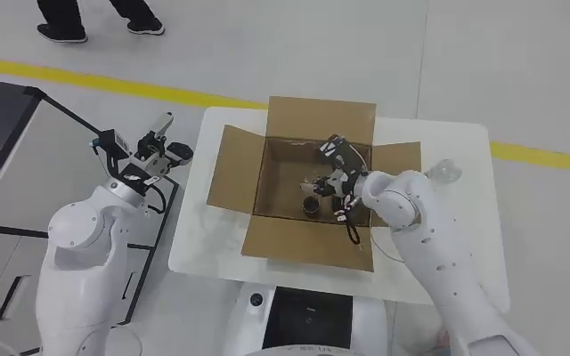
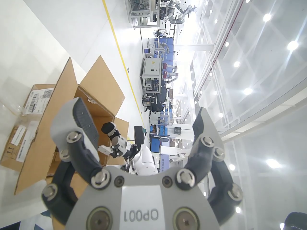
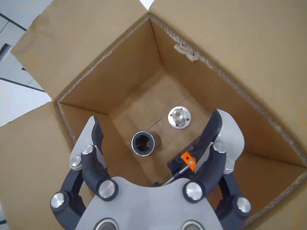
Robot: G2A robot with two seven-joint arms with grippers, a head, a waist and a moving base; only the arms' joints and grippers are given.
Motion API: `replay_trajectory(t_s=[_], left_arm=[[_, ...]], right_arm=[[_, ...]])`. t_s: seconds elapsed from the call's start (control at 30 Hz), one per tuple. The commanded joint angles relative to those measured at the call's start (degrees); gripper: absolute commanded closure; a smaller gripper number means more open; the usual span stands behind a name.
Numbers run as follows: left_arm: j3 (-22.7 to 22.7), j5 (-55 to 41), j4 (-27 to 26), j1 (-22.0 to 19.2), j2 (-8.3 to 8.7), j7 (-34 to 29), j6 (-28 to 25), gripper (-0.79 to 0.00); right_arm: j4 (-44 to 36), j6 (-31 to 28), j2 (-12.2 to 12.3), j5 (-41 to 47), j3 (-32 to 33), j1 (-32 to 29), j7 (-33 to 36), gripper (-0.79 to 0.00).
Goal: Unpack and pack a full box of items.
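Observation:
An open cardboard box (image 1: 312,169) stands in the middle of the white table (image 1: 223,240), all flaps folded out. My right gripper (image 3: 156,120) hangs open over the box's inside (image 3: 215,56), with nothing in its grip; from above, the right gripper (image 1: 337,182) is over the box's right half. On the box floor lie a dark hollow cylinder (image 3: 144,144), a silver flanged hub (image 3: 179,118) and a black part with an orange tab (image 3: 188,160). My left gripper (image 2: 139,108) is open and empty, held off the table's left side (image 1: 166,123), pointing past the box (image 2: 72,111).
A clear plastic piece (image 1: 443,169) lies on the table to the right of the box. A black frame (image 1: 27,116) stands on the floor left of the table. The table's left strip is bare.

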Motion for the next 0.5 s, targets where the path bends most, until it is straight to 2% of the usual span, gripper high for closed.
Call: replay_trajectory(t_s=[0.0,0.07,0.1,0.13,0.3,0.33,0.37,0.4,0.43,0.47], left_arm=[[0.0,0.0,0.0,0.0,0.0,0.0,0.0,-0.785],[0.0,0.0,0.0,0.0,0.0,0.0,0.0,-0.785],[0.0,0.0,0.0,0.0,0.0,0.0,0.0,-0.785],[0.0,0.0,0.0,0.0,0.0,0.0,0.0,-0.785],[0.0,0.0,0.0,0.0,0.0,0.0,0.0,-0.785],[0.0,0.0,0.0,0.0,0.0,0.0,0.0,-0.785],[0.0,0.0,0.0,0.0,0.0,0.0,0.0,-0.785],[0.0,0.0,0.0,0.0,0.0,0.0,0.0,-0.785],[0.0,0.0,0.0,0.0,0.0,0.0,0.0,-0.785],[0.0,0.0,0.0,0.0,0.0,0.0,0.0,-0.785]], right_arm=[[-0.19,0.34,0.17,3.93,0.58,-0.23,4.14,-0.351],[1.36,0.03,0.27,7.1,0.68,0.3,6.92,-0.354],[2.19,-0.35,0.28,7.62,0.41,0.84,7.36,-0.456],[2.26,-0.19,0.31,6.73,0.5,1.37,6.52,-0.785],[2.26,-0.19,0.31,6.73,0.5,1.37,6.52,-0.785],[2.26,-0.19,0.31,6.73,0.5,1.37,6.52,-0.773],[3.55,2.34,0.29,4.76,0.18,1.27,6.58,-0.696],[4.37,5.26,0.09,2.55,-1.07,1.76,6.54,-0.465],[5.09,6.8,-0.13,3.22,-1.89,2.34,7.09,-0.363],[6.27,8.13,-0.23,4.35,-1.95,3.11,8.37,-0.345]])
